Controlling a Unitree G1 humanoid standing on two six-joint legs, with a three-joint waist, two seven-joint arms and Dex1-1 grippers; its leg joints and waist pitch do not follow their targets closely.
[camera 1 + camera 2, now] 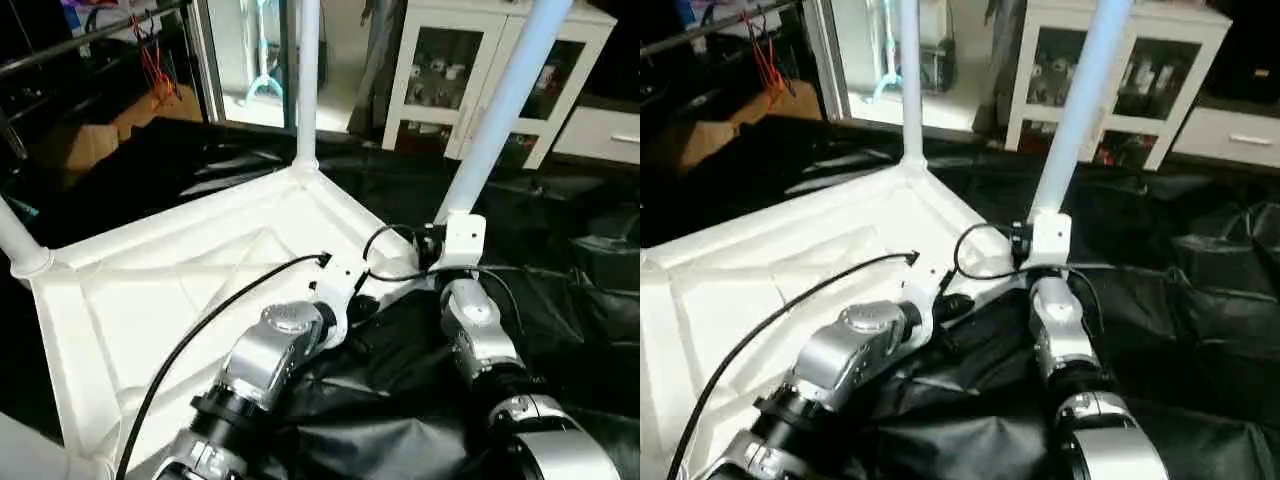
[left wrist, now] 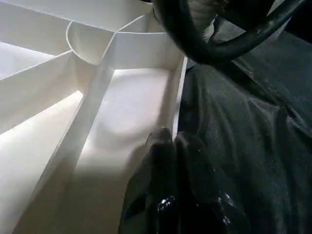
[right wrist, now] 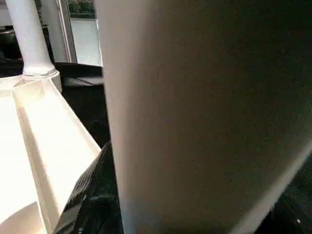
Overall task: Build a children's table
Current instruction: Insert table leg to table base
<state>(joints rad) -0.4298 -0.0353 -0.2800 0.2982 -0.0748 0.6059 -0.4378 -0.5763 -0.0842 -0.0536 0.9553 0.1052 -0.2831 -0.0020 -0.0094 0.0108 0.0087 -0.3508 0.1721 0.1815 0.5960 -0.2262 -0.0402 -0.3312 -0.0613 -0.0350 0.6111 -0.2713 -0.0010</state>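
Two silver forearms reach forward over an upside-down white tabletop (image 1: 180, 290) on black sheeting (image 1: 560, 300). Left end effector (image 2: 168, 146) clenched, black fingertips (image 2: 161, 141) pressed together at the tabletop's near rim, beside the ribbed underside. Right end effector (image 1: 455, 240) grasping the base of a tilted white leg (image 1: 500, 110) at the right corner. Another leg (image 1: 307, 80) upright in the far corner socket; a third (image 1: 15, 235) at the left corner. Beyond: white glass-door cabinet (image 1: 470, 80), dark rack with red wires (image 1: 155, 60). No legible writing.
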